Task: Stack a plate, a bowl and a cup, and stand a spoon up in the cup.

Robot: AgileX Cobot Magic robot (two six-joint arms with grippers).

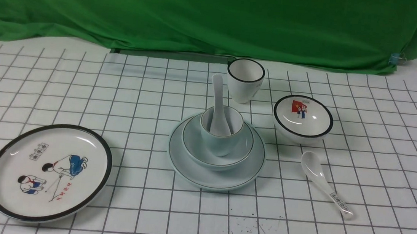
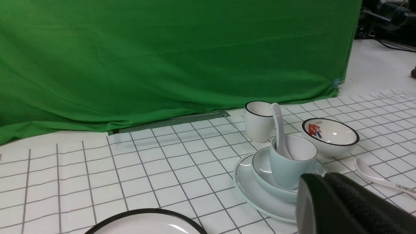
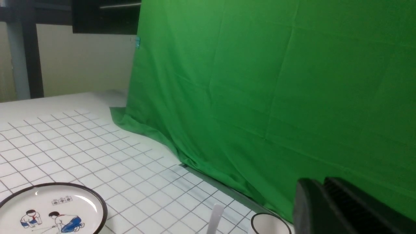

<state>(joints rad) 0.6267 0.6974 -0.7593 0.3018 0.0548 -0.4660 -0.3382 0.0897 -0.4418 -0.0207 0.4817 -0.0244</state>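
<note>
In the front view the pale blue-green plate (image 1: 188, 172) lies mid-table. The bowl (image 1: 194, 146) sits on it, and the cup (image 1: 221, 143) stands upright in the bowl. The plain white spoon (image 1: 218, 95) stands in the cup, handle up and leaning back. Only my right gripper shows in the front view. The left wrist view shows the same stack: plate (image 2: 256, 195), bowl (image 2: 263, 169), cup (image 2: 289, 169), spoon (image 2: 279, 126). My left gripper (image 2: 320, 177) is just in front of it, shut and empty. My right gripper (image 3: 320, 182) has its fingers together on nothing, in front of the green cloth.
A black-rimmed plate with cartoon children (image 1: 48, 172) lies front left. A taller white cup (image 1: 244, 80) stands behind the stack. A flag-picture bowl (image 1: 303, 118) and a labelled spoon (image 1: 324, 183) are to its right. A green cloth (image 1: 202, 17) hangs along the back.
</note>
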